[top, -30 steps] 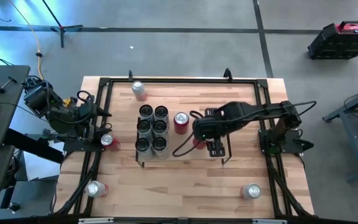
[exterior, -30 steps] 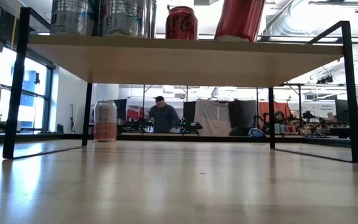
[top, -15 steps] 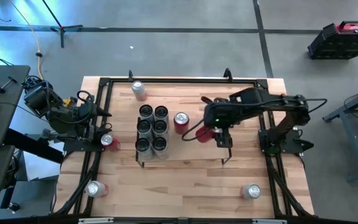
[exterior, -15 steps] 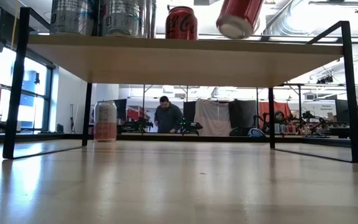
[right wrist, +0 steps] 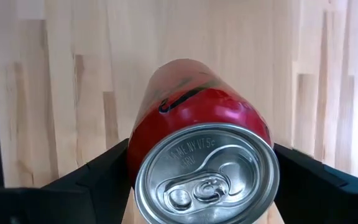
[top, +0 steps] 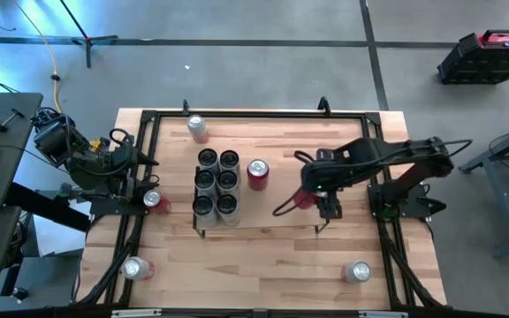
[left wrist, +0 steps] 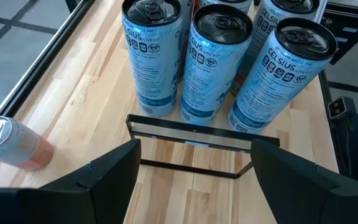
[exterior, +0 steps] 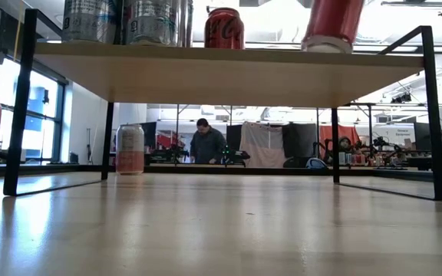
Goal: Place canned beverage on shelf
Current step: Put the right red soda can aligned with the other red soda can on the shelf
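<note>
A red can is held tilted in my right gripper, which is shut on it over the right part of the shelf. In the low view the can's base is right at the shelf board; I cannot tell whether they touch. On the shelf stand several blue-and-white cans and another red can. My left gripper waits open at the table's left side, facing the blue-and-white cans. My right gripper pinches the red can between its two fingers, on opposite sides of the can's wall near its top end. The fingers come from above, pointing down. The can hangs tilted below them, lid toward the wrist.
Loose cans stand on the table: one at the far left-centre, one beside the left rail, one at the near left, one at the near right. Black rails edge the tabletop. A person is in the room behind.
My right gripper has carried the red can along the shelf toward the table's right edge. Half a second ago the can was tipped, base showing; now it is still tilted, with its base down at the board.
</note>
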